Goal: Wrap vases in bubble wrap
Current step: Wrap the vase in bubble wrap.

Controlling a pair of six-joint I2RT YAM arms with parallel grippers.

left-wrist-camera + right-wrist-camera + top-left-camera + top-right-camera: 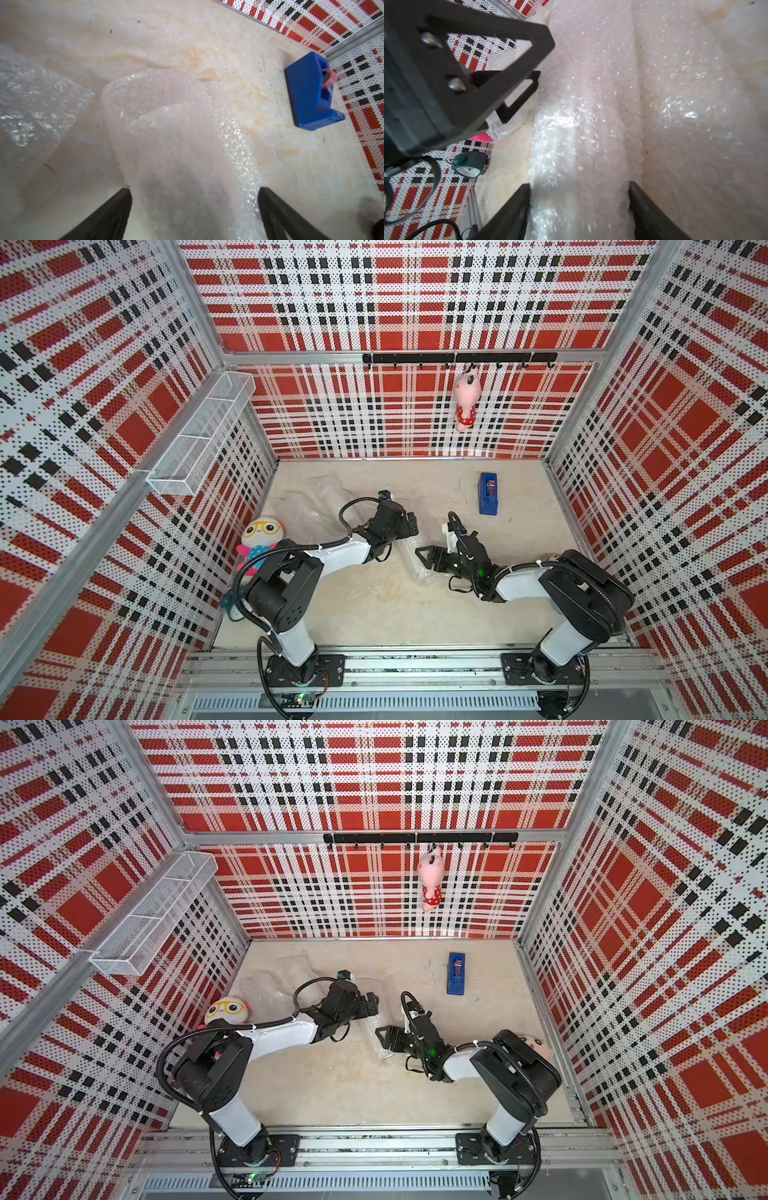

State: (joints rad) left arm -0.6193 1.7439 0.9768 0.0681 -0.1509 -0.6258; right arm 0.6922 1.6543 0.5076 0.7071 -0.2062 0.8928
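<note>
A bubble-wrap roll (pixel 176 135) lies mid-table (pixel 374 614). A loose sheet (pixel 31 104) lies behind it to the left, and the tape dispenser (pixel 488 493) behind it to the right. A toy (pixel 262 539) sits against the left wall, with a clock (pixel 470 166) before it.

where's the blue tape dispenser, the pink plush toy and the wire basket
blue tape dispenser (pixel 488 499): in a top view, on its blue body
pink plush toy (pixel 466 391): in a top view, on its head
wire basket (pixel 195 448): in a top view, on its mesh wall
</note>
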